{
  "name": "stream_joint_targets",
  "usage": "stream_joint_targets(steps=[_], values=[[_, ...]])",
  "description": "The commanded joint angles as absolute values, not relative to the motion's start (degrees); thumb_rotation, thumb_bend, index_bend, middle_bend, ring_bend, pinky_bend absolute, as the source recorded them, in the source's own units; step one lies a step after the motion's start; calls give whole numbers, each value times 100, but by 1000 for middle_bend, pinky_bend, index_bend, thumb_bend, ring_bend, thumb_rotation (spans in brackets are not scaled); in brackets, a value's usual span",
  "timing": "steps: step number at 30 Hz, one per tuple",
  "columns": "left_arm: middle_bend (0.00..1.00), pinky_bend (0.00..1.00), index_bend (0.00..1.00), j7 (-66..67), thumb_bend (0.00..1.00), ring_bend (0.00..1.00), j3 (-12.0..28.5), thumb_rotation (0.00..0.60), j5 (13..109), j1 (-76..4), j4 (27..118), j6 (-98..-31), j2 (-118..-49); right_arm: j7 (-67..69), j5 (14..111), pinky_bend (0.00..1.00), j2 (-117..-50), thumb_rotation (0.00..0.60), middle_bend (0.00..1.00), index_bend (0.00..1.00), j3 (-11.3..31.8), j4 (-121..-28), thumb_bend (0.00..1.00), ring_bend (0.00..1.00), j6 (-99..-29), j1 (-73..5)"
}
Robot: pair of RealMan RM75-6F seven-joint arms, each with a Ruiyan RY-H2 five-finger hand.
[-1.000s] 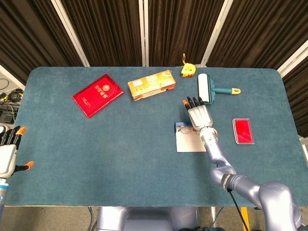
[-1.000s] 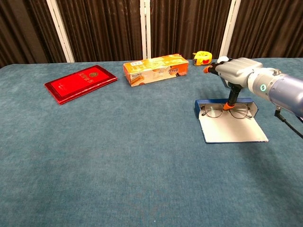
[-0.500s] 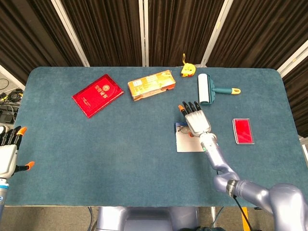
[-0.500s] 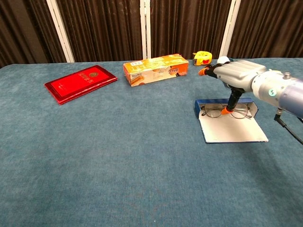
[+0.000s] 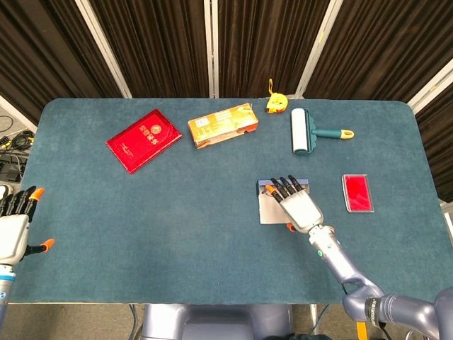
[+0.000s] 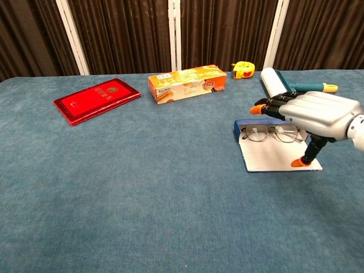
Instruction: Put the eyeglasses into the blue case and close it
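- Since a second ago the right hand [image 6: 318, 116] has drawn back toward the robot; it now hovers above the blue case [image 6: 267, 158], fingers spread and holding nothing, thumb tip pointing down at the lid's near right corner.
- Table [image 5: 177, 234]: one, covered in teal cloth, carrying everything else.
- Blue case: one, lying open near the table's middle right, its pale lid flat toward the robot.
- Orange box [image 5: 221, 125], red booklet [image 5: 144, 139] and lint roller [image 5: 304, 131]: one of each, all farther back than the case; one small red card [image 5: 357, 192] lies to the case's right.
- Left hand [image 5: 14, 227]: beyond the table's left edge, well apart from the case, fingers apart and empty.
- Eyeglasses: one pair, resting in the far tray of the case, beneath the right hand's fingers [image 6: 259, 110]; long axis runs left-right, lenses side by side.
- Yellow tape measure [image 5: 275, 105]: one, at the table's far edge.
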State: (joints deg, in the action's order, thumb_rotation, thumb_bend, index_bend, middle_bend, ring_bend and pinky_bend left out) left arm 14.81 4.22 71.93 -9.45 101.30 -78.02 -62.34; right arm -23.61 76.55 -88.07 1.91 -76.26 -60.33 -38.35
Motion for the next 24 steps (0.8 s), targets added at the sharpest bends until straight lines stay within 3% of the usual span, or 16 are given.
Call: stream_joint_targets(steps=[1, 24], values=[[0, 0, 0, 1480, 0, 0, 403, 600, 7248, -927, 10161, -7844, -6223, -2466, 7764, 0, -8920, 600, 0, 25, 142, -7502, 0, 0, -6059, -3817], [0, 0, 0, 1420, 0, 0, 416, 600, 7235, -919, 10123, -7832, -6199, -2623, 7736, 0, -9362, 600, 0, 33, 283, -6856, 0, 0, -5763, -3809]])
